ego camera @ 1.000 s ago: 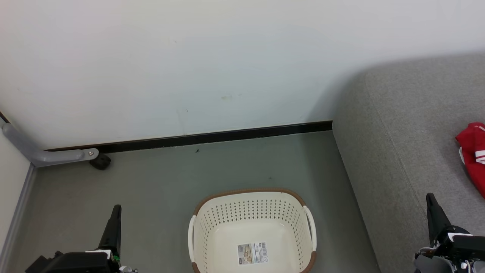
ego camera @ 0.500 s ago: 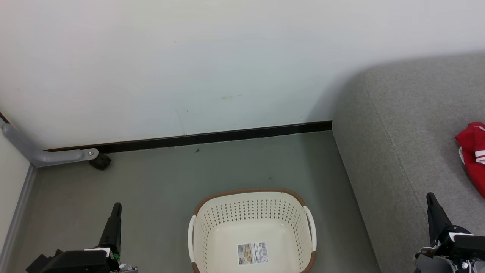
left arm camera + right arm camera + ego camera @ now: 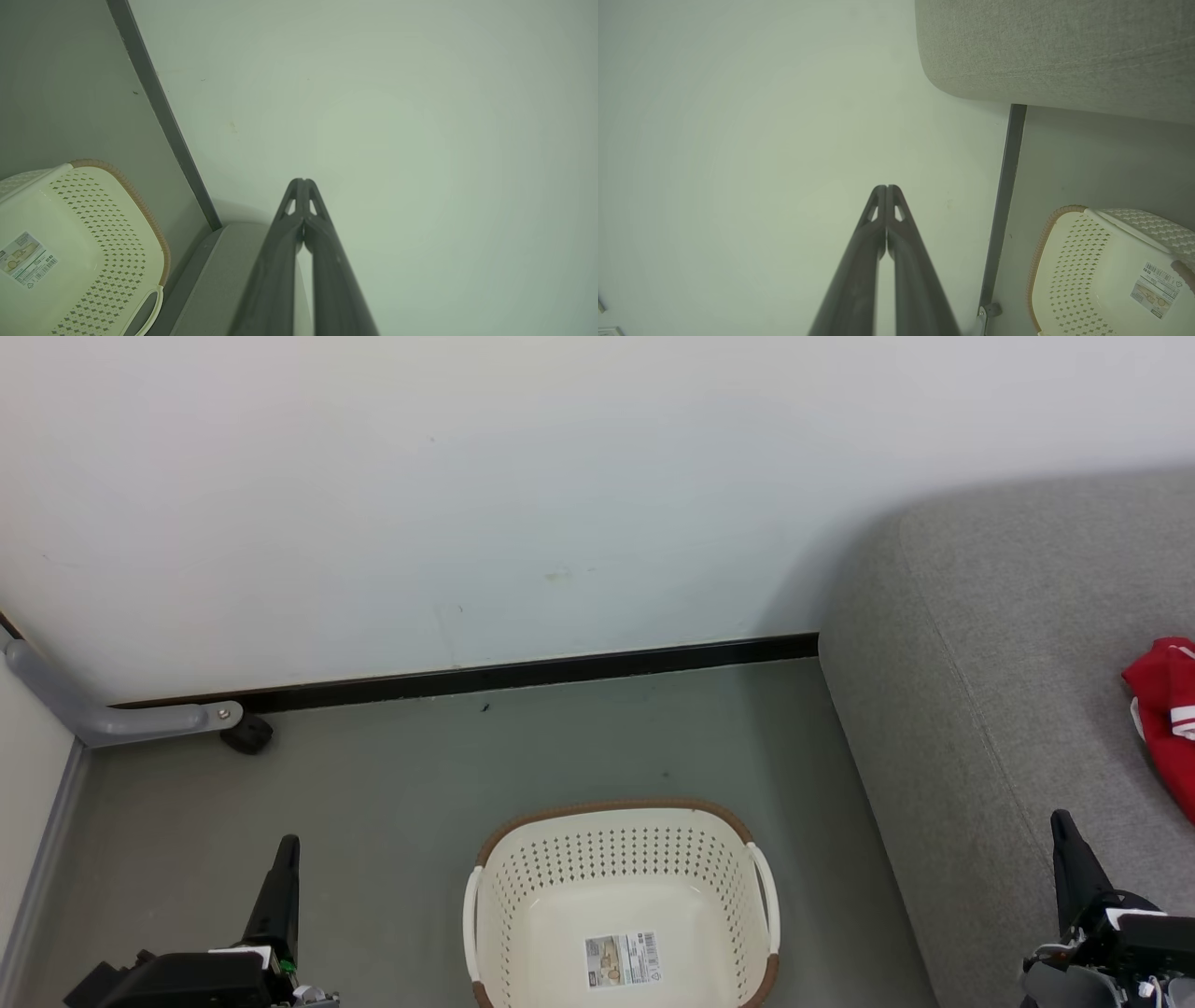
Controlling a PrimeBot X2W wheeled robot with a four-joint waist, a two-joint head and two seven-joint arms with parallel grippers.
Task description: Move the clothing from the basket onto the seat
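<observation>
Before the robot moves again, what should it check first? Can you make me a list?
1. The basket is emptied: ok, there is just a paper label on its bottom.
2. The clothing is on the seat: ok, the red garment lies on the grey cushion.
3. All of the clothing rests on the seat: cannot tell, the picture's edge cuts it off.
4. The left tool is free: ok, shut and holding nothing.
5. The right tool is free: ok, shut and holding nothing.

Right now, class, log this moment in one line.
red garment: on sofa cushion | laundry basket: empty | left tool: shut | right tool: shut
</observation>
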